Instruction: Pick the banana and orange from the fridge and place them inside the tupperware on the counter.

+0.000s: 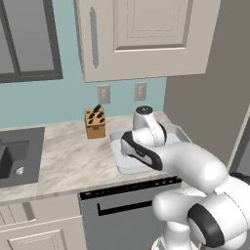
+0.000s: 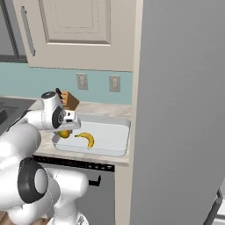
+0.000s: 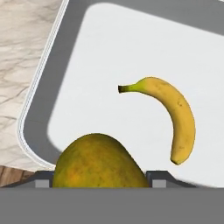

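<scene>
The pale tupperware (image 2: 112, 134) sits on the beige counter (image 1: 68, 156) beside the grey fridge (image 2: 184, 110). The banana (image 3: 175, 113) lies flat on the tray floor, also seen in the right base view as the banana (image 2: 87, 139). My gripper (image 3: 100, 179) hangs over the tray's left end, near its rim (image 3: 43, 87). Its fingers are closed against both sides of the orange (image 3: 98, 162). From the right base camera the orange (image 2: 64, 134) shows just under the hand (image 2: 66, 119), low over the tray floor. My arm covers much of the tupperware (image 1: 128, 165) in the left base view.
A wooden knife block (image 1: 95, 123) stands at the back of the counter, left of the tray. The dark sink (image 1: 17, 156) is at the far left. Cream upper cabinets (image 1: 141, 34) hang overhead, and a grey dishwasher front (image 1: 117, 215) is below the counter edge.
</scene>
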{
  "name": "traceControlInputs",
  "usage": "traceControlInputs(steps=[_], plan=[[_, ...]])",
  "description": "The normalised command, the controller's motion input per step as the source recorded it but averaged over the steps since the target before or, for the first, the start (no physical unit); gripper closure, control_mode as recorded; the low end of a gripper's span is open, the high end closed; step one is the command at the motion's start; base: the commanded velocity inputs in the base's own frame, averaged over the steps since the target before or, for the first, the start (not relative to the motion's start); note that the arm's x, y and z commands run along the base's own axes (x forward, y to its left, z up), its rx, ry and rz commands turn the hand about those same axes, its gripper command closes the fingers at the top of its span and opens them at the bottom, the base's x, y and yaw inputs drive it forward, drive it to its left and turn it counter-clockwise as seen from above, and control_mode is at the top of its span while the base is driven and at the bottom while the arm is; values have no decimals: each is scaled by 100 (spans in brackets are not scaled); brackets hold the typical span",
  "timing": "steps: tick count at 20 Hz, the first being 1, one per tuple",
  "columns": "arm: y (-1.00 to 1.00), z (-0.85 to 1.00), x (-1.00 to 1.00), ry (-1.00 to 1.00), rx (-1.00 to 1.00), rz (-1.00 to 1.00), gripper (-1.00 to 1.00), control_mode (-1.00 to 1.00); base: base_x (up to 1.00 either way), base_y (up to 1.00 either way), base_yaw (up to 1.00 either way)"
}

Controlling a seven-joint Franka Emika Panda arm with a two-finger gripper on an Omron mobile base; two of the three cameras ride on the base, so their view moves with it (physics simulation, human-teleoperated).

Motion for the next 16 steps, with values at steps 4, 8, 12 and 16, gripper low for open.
traceControlInputs(steps=[4, 8, 12, 16], plan=[[-1, -21, 24, 0, 0, -1, 100, -100, 0, 0, 0], [0, -28, 24, 0, 0, -1, 100, -100, 0, 0, 0], [0, -28, 24, 0, 0, -1, 100, -100, 0, 0, 0], [0, -19, 28, 0, 0, -1, 100, -100, 0, 0, 0]])
